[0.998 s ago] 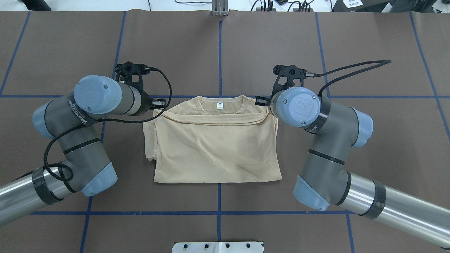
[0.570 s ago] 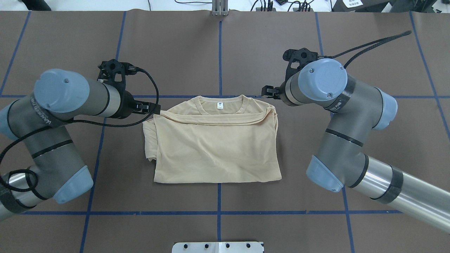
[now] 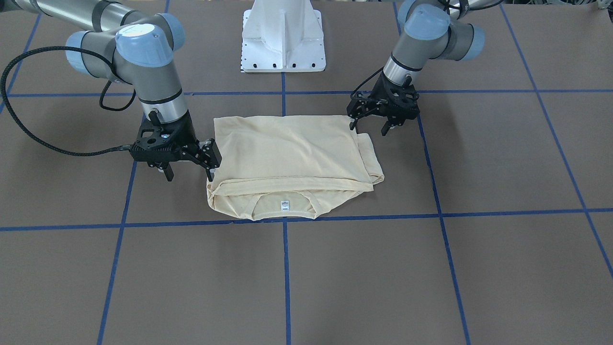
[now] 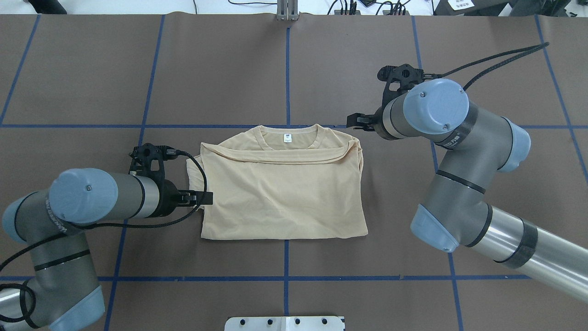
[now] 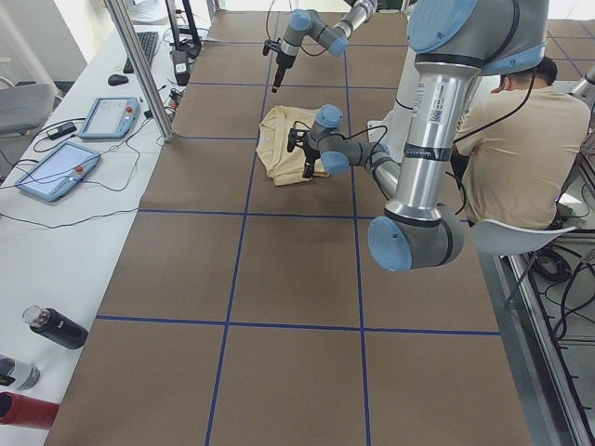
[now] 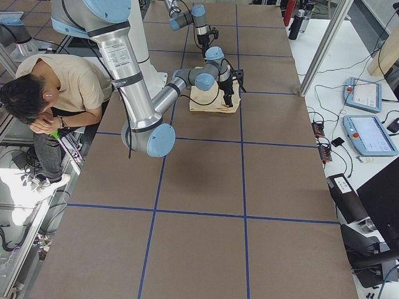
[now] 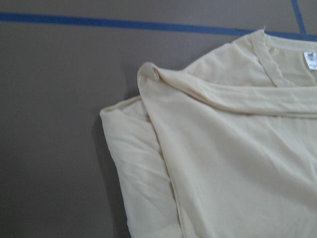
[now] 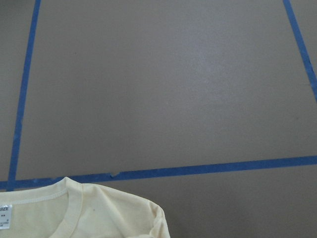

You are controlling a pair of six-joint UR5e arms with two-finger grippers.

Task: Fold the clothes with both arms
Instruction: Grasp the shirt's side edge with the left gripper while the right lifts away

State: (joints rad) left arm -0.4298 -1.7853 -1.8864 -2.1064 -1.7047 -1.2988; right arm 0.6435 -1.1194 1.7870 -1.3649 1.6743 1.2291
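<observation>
Elbows bent, both arms reach inward over the table (image 4: 349, 59). In the overhead view we see the left arm (image 4: 92, 202) lying level at 9 o'clock of the T-shirt (image 4: 280, 193), and the right arm (image 4: 459, 156) at its 2 o'clock. The shirt lies folded at the table's centre, collar toward 12 o'clock, its 6 o'clock edge straight, and wide brown surface stretches around it on every side. The left gripper (image 3: 368, 126) hangs just beside the shirt's edge, fingers spread and empty. The right gripper (image 3: 189, 173) is likewise spread and holds nothing, though we cannot tell whether one fingertip touches the cloth.
</observation>
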